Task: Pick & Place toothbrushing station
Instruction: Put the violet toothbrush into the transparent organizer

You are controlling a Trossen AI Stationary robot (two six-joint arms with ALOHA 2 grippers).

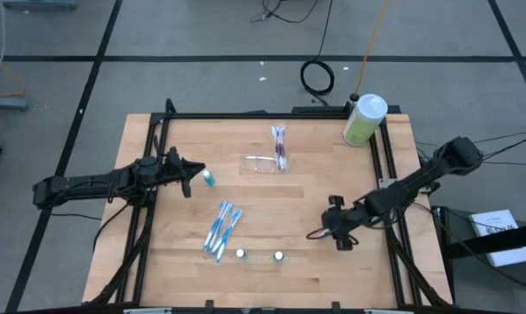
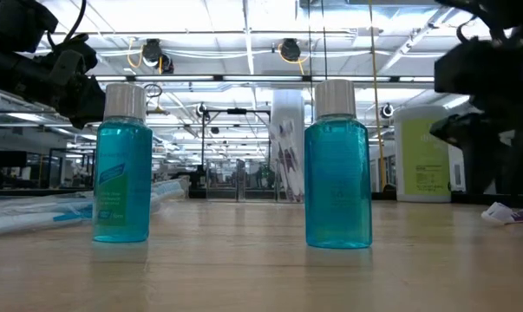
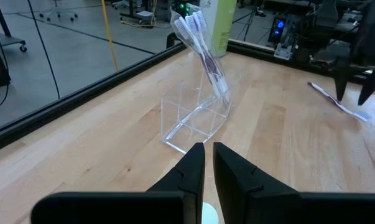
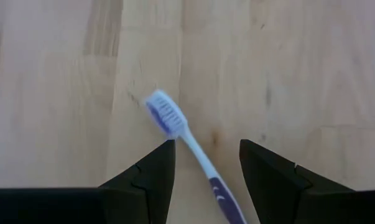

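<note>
The toothbrushing station (image 1: 259,163), a small clear tray, lies at the table's far middle, also in the left wrist view (image 3: 196,121). Purple-and-white toothbrushes (image 3: 203,50) stand tilted in it. My left gripper (image 1: 191,177) hovers left of it, its fingers (image 3: 193,168) almost shut with a thin slit. A small teal bottle (image 1: 208,179) shows at its tips, and a white cap (image 3: 209,214) shows low between the fingers. My right gripper (image 4: 206,162) is open, pointing down over a lone purple-and-white toothbrush (image 4: 175,124) lying flat on the table, its fingers either side of the handle. My left gripper: I cannot tell whether it touches the small teal bottle; its own fingers hide the place.
Several blue toothbrushes (image 1: 221,228) lie near the table's middle front. Two small teal bottles (image 2: 122,165) (image 2: 337,165) stand near the front edge. A green bottle with a white cap (image 1: 365,119) stands at the far right corner. Black rails run along the table's sides.
</note>
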